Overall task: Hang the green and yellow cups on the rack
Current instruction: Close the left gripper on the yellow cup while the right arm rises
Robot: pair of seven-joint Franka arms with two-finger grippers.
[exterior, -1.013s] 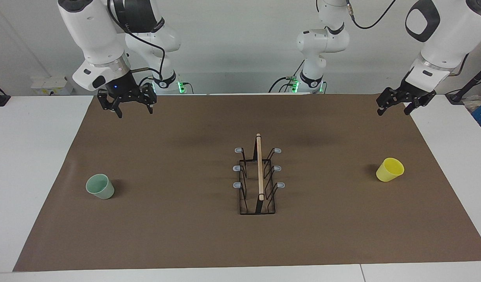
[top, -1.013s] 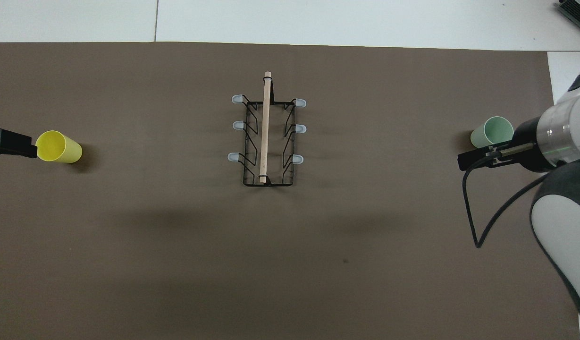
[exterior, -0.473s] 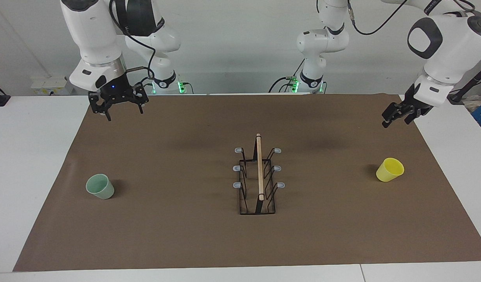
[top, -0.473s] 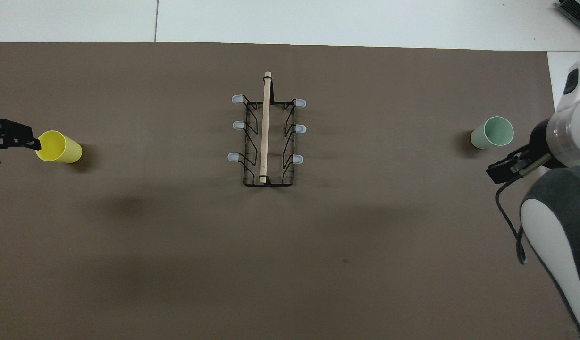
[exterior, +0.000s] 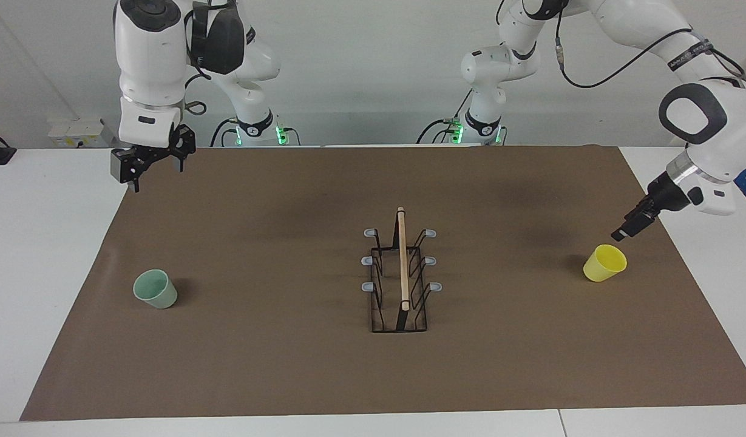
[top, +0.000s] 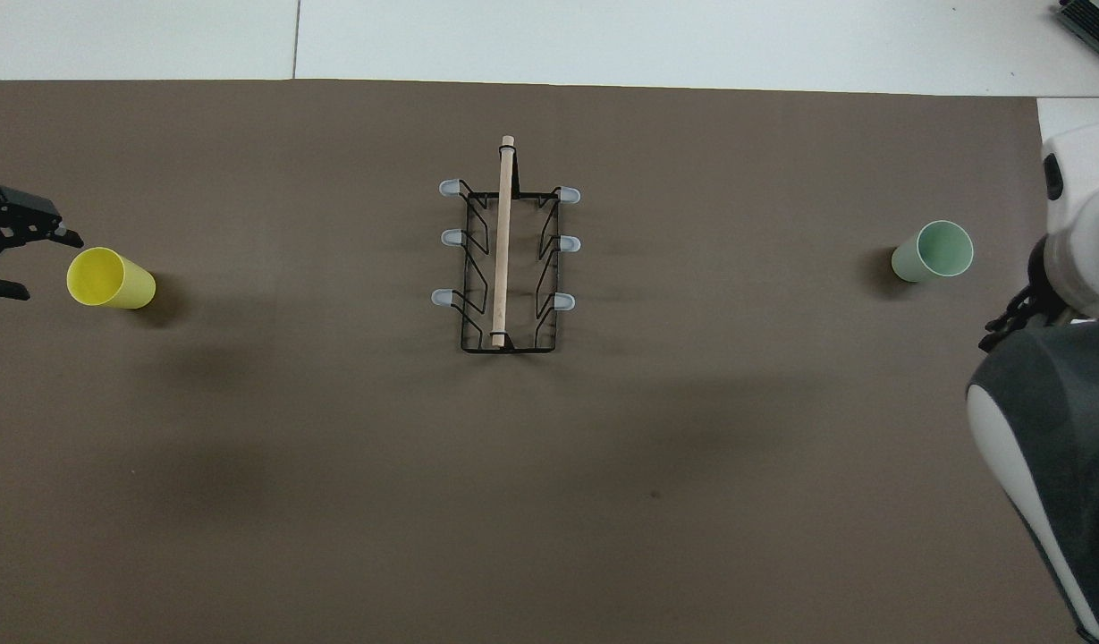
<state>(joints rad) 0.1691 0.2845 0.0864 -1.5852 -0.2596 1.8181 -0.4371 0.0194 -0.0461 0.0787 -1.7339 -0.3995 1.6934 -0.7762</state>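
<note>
Cups are the things to hang: the yellow cup [exterior: 604, 263] stands upright on the brown mat [exterior: 288, 376] toward the left arm's end of the table, its open mouth turned up, so its long axis is vertical. The green cup [exterior: 155, 289] stands almost upright, mouth up, toward the right arm's end. Both look like thin, light plastic, stiff enough but smooth and tapered, so I judge they can slip from a weak grip; taking one wall at the rim, one finger inside and one outside, seems the safest hold. The rack [exterior: 400, 276] stands in the middle between them, well apart from both, its wooden rod [exterior: 402, 258] pointing toward and away from the robots, with no cup on its prongs. The left gripper [exterior: 626, 230] hangs just above the yellow cup, not touching it, fingers spread in the overhead view. The right gripper [exterior: 154, 167] is up over the mat's corner, fingers apart, empty.
</note>
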